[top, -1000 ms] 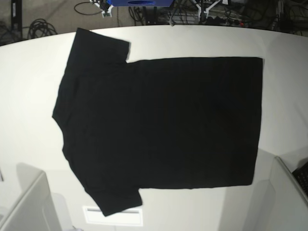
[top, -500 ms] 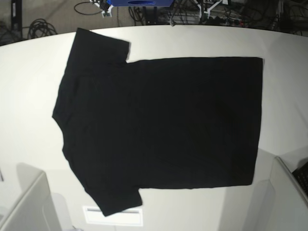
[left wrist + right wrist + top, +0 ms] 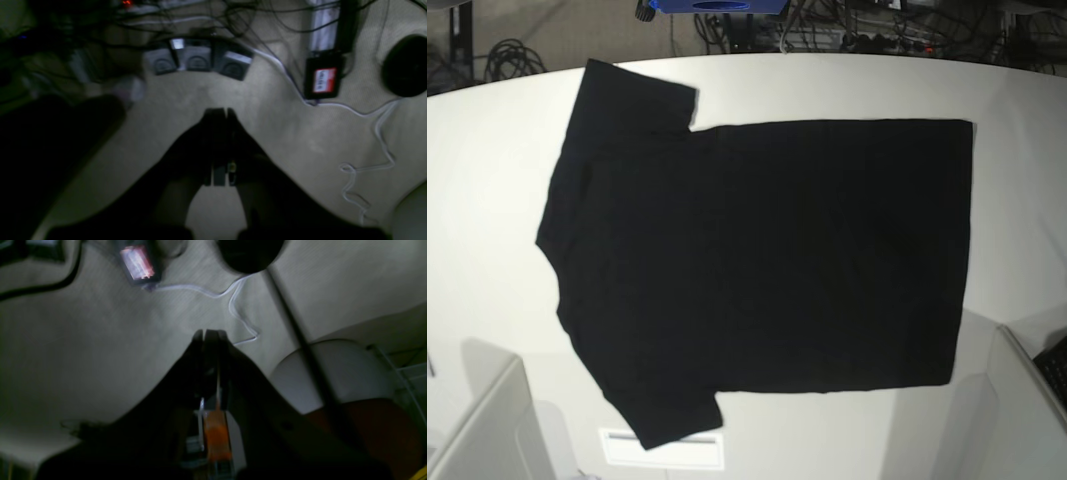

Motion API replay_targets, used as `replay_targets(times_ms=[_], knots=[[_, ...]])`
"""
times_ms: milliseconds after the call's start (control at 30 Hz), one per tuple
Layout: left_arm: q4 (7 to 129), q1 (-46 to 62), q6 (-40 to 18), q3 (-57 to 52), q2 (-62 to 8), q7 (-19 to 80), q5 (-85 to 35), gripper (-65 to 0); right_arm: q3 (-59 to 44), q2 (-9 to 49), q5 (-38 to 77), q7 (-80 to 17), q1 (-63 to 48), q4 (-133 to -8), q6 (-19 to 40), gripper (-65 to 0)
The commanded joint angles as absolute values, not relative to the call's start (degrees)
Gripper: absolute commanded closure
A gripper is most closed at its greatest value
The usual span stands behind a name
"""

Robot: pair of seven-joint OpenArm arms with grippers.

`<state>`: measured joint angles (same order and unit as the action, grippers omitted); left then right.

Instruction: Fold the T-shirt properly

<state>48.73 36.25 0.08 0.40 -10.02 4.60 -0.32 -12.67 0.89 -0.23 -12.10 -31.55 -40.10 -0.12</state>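
Note:
The black T-shirt (image 3: 757,265) lies spread flat on the white table (image 3: 487,170) in the base view, plain black side up, collar and sleeves to the left, hem to the right. Neither gripper shows in the base view. In the left wrist view my left gripper (image 3: 220,111) is shut with nothing in it, hanging over carpeted floor. Over the floor in the right wrist view, my right gripper (image 3: 209,333) is also shut and holds nothing. The T-shirt does not appear in either wrist view.
Grey shapes stand at the near left (image 3: 487,430) and near right (image 3: 1017,410) corners of the table. Cables (image 3: 507,55) and a blue box (image 3: 717,5) lie beyond the far edge. Foot pedals (image 3: 196,60), a power adapter (image 3: 323,80) and white cords (image 3: 233,303) are on the floor.
The T-shirt has not moved. Only my two grippers, which showed at the table's far edge, have gone out of view.

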Motion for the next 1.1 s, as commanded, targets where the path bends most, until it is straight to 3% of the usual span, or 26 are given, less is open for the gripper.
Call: replay_targets(times_ms=[0,200,433,600,700,767,900,1033,1067], knots=[[51.6,38.5,0.2,0.0,-10.7,4.1,-0.4,0.0,-13.0,0.8,0.1,-13.4,-34.4,-45.8,-0.1,0.0],[69.1,49.8,0.2,-0.1,-13.2,4.1,-1.4,0.0,-20.3,-2.7,0.1,-25.7,-46.2,-76.2,-0.1,0.0],[92.1,62.4,0.2,0.0,-21.0,4.0,-17.1,0.0,-30.6,-7.1,0.1,-29.9,-52.2,-101.8,0.0,0.0],[105.2,67.4,0.2,0.0,-24.3,3.7,-22.7,0.0,-32.0,-7.3,0.2,-29.8,-50.5,-113.9,0.0,0.0],[110.4,67.9,0.2,0.0,-24.2,3.7,-22.7,0.0,-31.7,-7.0,0.2,-29.9,-45.1,-115.1,0.4,0.0],[111.9,67.6,0.2,-0.4,-24.2,3.6,-23.0,0.0,-32.0,-6.9,0.2,-30.0,-40.8,-115.1,4.8,0.0],[113.0,65.2,0.2,-5.8,-21.6,3.6,-24.5,0.0,-32.0,-7.3,2.9,-30.2,-34.6,-115.1,19.6,0.0],[113.0,62.8,0.2,-15.4,-18.4,4.0,-33.2,0.0,-33.0,-6.9,15.8,-37.1,-30.6,-115.0,22.8,0.0],[113.0,62.5,0.2,-17.3,-18.3,4.1,-35.2,0.0,-34.7,-6.9,19.4,-39.6,-29.7,-114.9,23.0,-9.0]])
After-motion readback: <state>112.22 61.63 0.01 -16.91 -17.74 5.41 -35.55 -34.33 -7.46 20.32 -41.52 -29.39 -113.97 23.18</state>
